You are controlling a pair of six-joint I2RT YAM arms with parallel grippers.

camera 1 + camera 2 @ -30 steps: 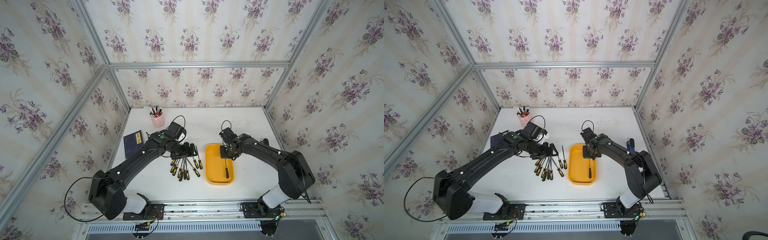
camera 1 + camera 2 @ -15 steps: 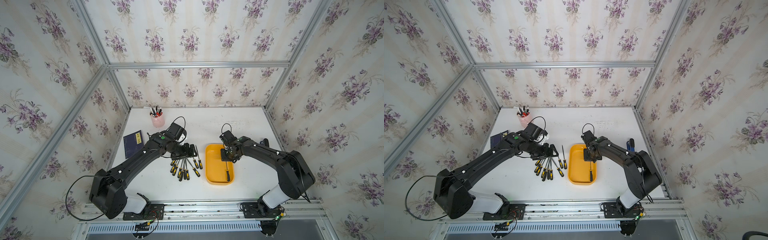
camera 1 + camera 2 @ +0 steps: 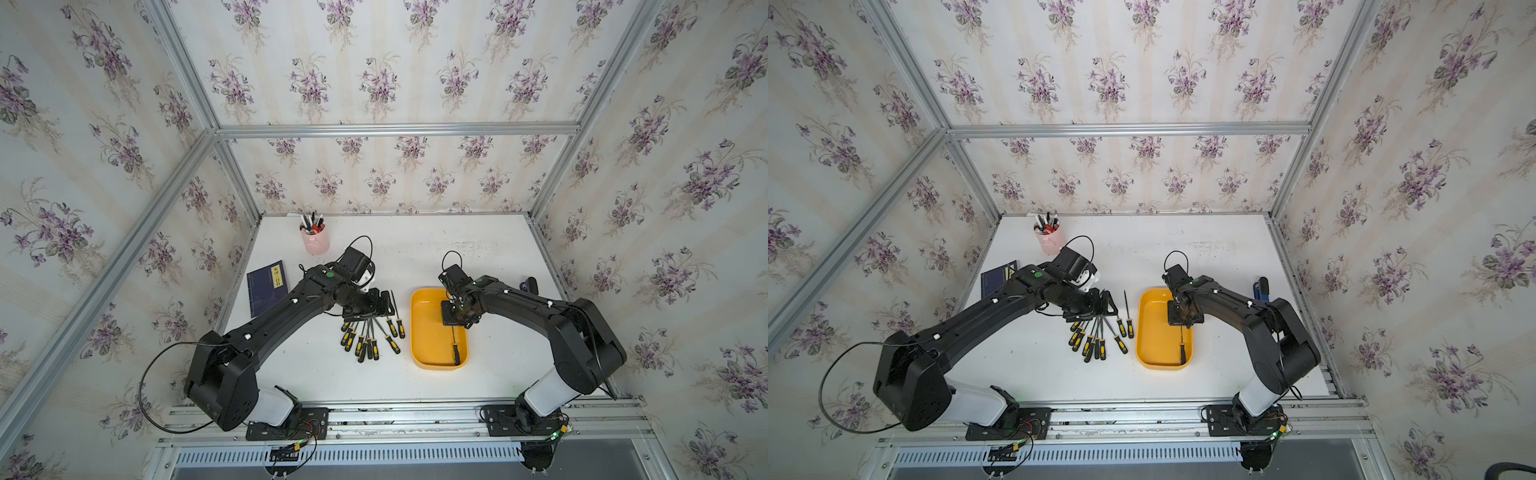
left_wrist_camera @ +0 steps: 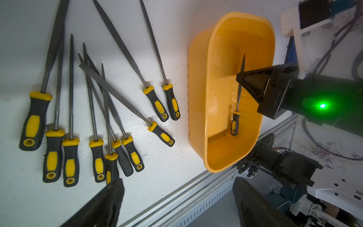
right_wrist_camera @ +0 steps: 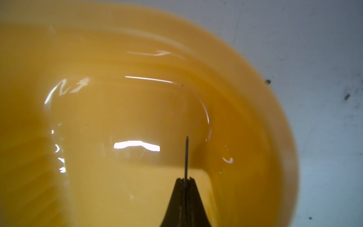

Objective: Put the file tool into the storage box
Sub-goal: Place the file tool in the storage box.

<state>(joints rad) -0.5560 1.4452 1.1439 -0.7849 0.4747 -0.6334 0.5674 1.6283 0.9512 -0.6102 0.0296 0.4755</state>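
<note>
The shallow orange-yellow plastic storage box [image 3: 428,332] sits just beside a fan of loose black-and-yellow-handled files [image 4: 97,157], over which the left gripper [image 3: 380,302] hangs spread, empty. Inside the box the right gripper [image 5: 185,179] has sunk slightly, clamped on the blade of one slim file [image 4: 234,123], handle low by the wall away from the fan; release seems due.

High pair, close wrists
Both top views look down on the whole table [image 3: 478,257]; wrist views, close in, share the storage box [image 4: 196,88].
</note>
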